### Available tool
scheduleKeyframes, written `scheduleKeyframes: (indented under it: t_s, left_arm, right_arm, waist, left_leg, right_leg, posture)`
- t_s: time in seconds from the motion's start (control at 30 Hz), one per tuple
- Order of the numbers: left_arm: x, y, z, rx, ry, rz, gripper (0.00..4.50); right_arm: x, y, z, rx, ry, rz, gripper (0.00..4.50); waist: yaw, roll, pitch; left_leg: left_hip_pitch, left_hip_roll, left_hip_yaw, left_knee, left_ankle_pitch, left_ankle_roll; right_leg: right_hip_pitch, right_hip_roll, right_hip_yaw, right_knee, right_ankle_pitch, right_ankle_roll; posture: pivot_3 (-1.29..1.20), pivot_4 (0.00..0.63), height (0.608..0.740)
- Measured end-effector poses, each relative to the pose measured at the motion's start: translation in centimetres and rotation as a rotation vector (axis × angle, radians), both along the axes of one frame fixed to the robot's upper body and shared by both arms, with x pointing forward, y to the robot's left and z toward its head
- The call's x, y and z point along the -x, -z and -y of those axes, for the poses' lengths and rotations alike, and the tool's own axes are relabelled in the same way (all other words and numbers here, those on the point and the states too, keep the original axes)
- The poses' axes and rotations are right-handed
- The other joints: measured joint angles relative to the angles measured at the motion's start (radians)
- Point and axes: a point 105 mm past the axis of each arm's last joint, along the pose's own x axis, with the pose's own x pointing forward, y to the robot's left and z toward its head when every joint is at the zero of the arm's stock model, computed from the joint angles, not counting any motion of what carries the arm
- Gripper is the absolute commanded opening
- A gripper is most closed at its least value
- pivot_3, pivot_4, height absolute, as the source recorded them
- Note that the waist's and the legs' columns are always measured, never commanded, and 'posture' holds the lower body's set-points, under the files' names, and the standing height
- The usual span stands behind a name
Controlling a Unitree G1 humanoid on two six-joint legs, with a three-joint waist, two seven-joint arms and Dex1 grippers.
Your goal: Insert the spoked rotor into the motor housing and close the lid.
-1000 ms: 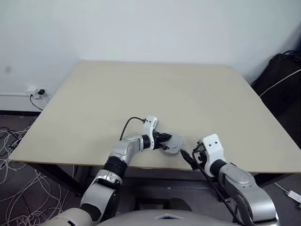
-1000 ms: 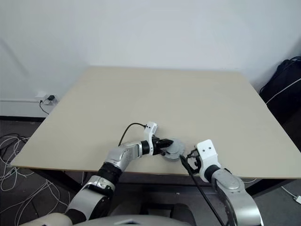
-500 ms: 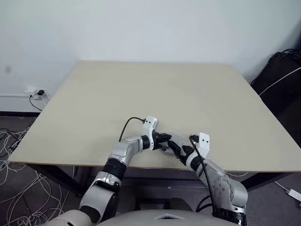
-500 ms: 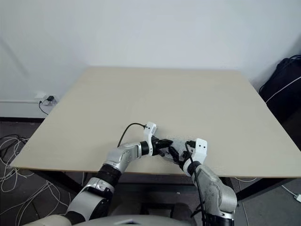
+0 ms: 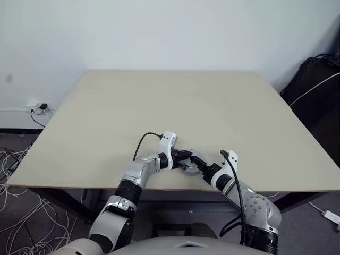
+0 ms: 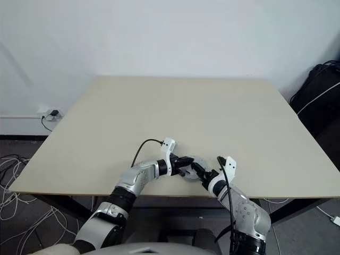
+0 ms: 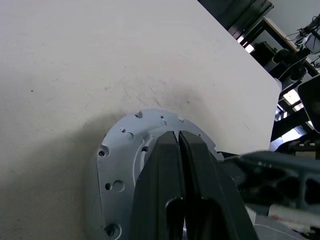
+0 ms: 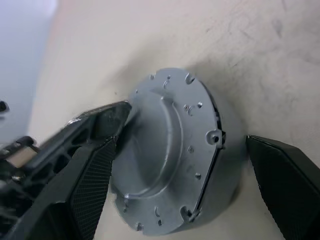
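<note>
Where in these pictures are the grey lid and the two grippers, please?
lid [image 8: 170,150]: right wrist view, grey face with screw holes.
left gripper [image 7: 178,142]: left wrist view, shut fingertips.
right gripper [image 8: 187,170]: right wrist view, gap between fingers.

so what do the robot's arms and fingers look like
Both arms are silver-grey metal with black joint bands and white wrist blocks. A black cable loops into the left gripper wrist; another runs along the right gripper forearm. The fingers are black with a finely textured pad face.

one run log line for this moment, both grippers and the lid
left gripper: shut, resting on lid | right gripper: open, fingers either side of lid | lid: face up near table front edge
</note>
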Motion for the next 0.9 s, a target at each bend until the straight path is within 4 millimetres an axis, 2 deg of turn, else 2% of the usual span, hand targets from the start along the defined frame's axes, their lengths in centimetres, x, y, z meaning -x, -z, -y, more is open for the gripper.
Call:
scheduleKeyframes:
  t_s: [0.23,0.7,0.8,0.9]
  left_arm:
    - [0.1,-0.1,0.0,0.003,0.000,0.002,0.14]
    - [0.1,-0.3,0.0,0.008,0.004,0.010,0.14]
    - [0.1,-0.3,0.0,0.009,0.004,0.010,0.14]
    - [0.0,-0.4,0.0,0.009,0.002,0.015,0.14]
  right_arm:
    - [0.6,0.0,0.1,-0.182,0.024,-0.033,4.45]
    - [2.1,-0.2,-1.6,-0.361,-0.047,-0.065,4.45]
    - [2.3,-0.1,-1.8,-0.369,-0.048,-0.071,3.88]
    - [2.4,0.2,-1.7,-0.371,-0.039,-0.080,2.91]
  waist:
    - [-0.005,0.000,0.000]
    - [-0.020,0.001,0.000]
    - [-0.020,0.001,0.001]
    - [-0.019,0.001,0.001]
  left_leg:
    - [0.000,0.000,0.000,-0.003,0.000,0.000]
    - [0.001,0.000,0.000,-0.008,0.000,0.000]
    - [0.001,0.000,0.000,-0.008,0.000,0.000]
    - [0.000,0.000,0.000,-0.008,0.000,0.000]
  right_leg:
    - [-0.001,0.000,0.001,0.000,0.000,0.000]
    - [-0.003,-0.001,0.001,-0.001,0.000,-0.001]
    - [-0.003,-0.001,0.001,-0.001,0.000,-0.001]
    - [-0.003,-0.001,0.001,-0.002,0.000,-0.001]
  posture:
    - [0.00,0.000,0.740]
    - [0.00,0.000,0.740]
    - [0.00,0.000,0.740]
    - [0.00,0.000,0.740]
